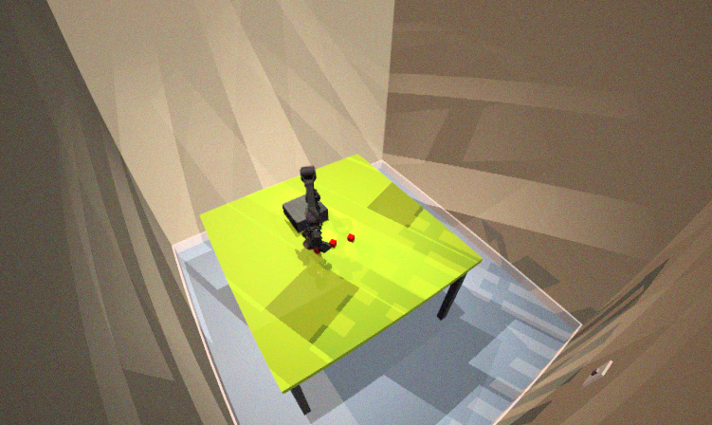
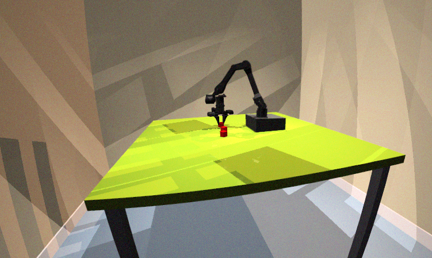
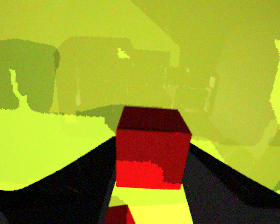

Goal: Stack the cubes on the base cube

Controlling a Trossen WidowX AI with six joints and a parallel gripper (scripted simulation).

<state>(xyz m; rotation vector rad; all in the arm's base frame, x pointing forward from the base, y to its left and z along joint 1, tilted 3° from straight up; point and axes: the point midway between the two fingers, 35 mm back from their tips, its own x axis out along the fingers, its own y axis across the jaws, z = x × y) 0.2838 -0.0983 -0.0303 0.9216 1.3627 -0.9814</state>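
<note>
My gripper [image 1: 318, 249] [image 2: 221, 123] [image 3: 149, 145] points down and is shut on a red cube [image 2: 221, 125] [image 3: 150, 150], with a finger on each side of it. The held cube is at or very near table height; the fingers partly hide it in the top view. A second red cube [image 1: 332, 243] [image 2: 224, 128] [image 3: 117, 216] stands close beside the gripper, apart from the held one. A third red cube [image 1: 351, 237] [image 2: 223, 133] stands farther along, out of the wrist view. All three look alike, so I cannot tell which is the fixed base.
The arm's dark base block [image 1: 296, 211] [image 2: 268, 124] stands on the yellow-green table [image 1: 400, 285] [image 2: 179, 176], behind the gripper in the top view. The two ungripped cubes stand in a rough line with the held one. Shadows and bright patches cross the table.
</note>
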